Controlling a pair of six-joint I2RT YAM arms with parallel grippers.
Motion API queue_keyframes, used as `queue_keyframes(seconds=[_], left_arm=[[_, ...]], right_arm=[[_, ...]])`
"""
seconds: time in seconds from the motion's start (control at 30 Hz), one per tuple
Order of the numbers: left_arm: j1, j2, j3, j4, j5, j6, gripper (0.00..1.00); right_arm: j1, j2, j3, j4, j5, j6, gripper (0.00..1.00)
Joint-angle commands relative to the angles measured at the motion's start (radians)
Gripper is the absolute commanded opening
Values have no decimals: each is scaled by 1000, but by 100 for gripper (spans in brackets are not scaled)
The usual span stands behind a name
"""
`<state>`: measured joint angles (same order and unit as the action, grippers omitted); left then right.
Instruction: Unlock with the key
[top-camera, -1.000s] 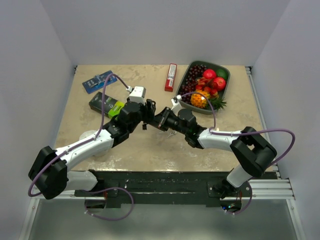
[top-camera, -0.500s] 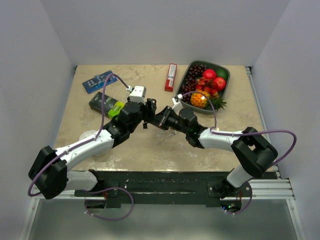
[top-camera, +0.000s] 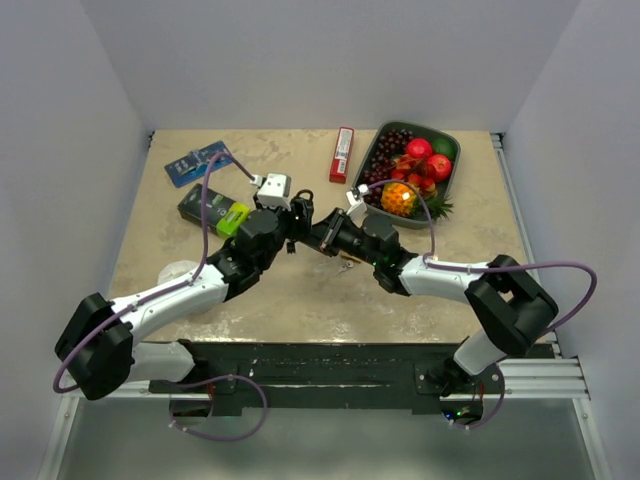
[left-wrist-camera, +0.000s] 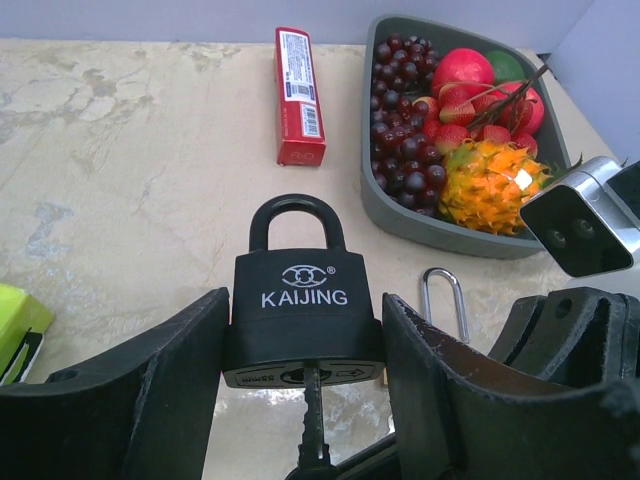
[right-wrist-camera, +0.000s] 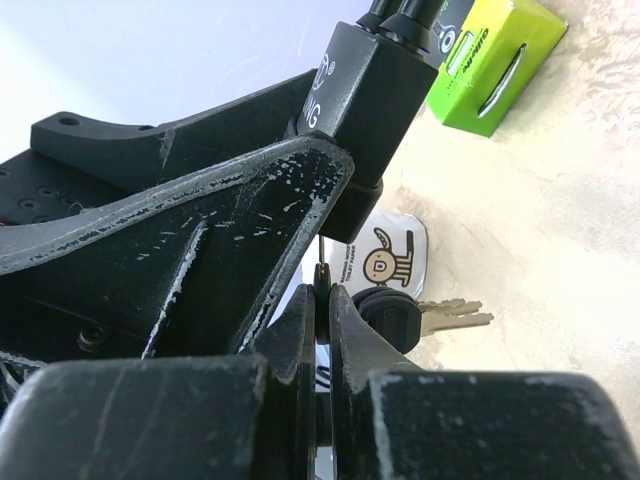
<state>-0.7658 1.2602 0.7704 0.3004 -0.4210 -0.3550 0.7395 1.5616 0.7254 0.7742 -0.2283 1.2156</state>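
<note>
While our left gripper (left-wrist-camera: 304, 318) clamps the one padlock (left-wrist-camera: 303, 290), we see our right gripper (right-wrist-camera: 322, 292) pinched tight on one key (left-wrist-camera: 311, 420) in its keyhole; a second key (right-wrist-camera: 412, 318) hangs beside.

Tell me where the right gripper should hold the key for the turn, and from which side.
Pinch the flat head of the key, coming in along its blade toward the bottom face of the padlock. The blade sits in the keyway there, and the left gripper clamps both sides of the body, so only that end is free. The right gripper is shut on the key this way.
</note>
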Motion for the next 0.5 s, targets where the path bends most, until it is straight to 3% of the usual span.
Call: queue_keyframes(seconds=[0.0,0.27,0.47], left_arm=[[-44,-48,-34,40,10,1,0],[-47,-2,-26,17,28,-59,0],[-44,57,38,-90,-21,-98,0]], right_arm=[[-104,-57,60,146,276,13,0],[-106,-67,25,200,348,21,0],[-104,-40,5,163,320,2,0]])
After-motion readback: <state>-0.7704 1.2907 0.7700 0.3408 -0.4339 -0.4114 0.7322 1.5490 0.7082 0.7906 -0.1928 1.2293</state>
